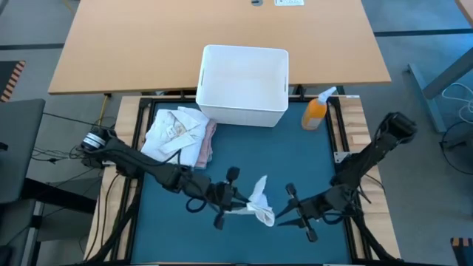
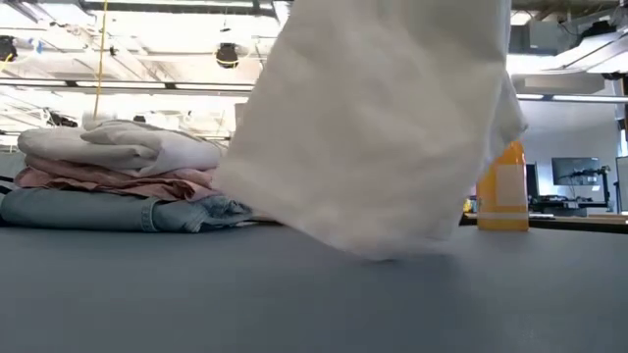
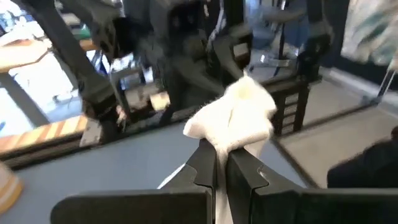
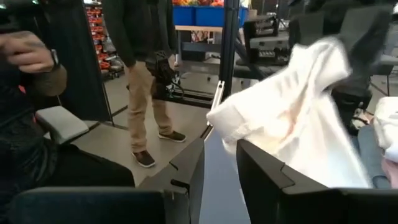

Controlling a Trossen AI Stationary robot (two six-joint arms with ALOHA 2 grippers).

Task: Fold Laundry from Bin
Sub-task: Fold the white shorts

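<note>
White cloth [image 1: 259, 201] hangs bunched over the mat's [image 1: 244, 162] near middle, held by the left gripper only, its long axis running roughly left to right. The left gripper [image 1: 235, 205] is clamped tight on one end; the right gripper [image 1: 284, 219] is beside the other, fingers [image 4: 264, 168] partly apart and not holding the fabric. From the low view the cloth fills the middle and both grippers are out of frame. Folded laundry [image 1: 179, 133] sits stacked far left, beside the bin [image 1: 244, 86]. A bottle [image 1: 316, 109] stands right of it.
</note>
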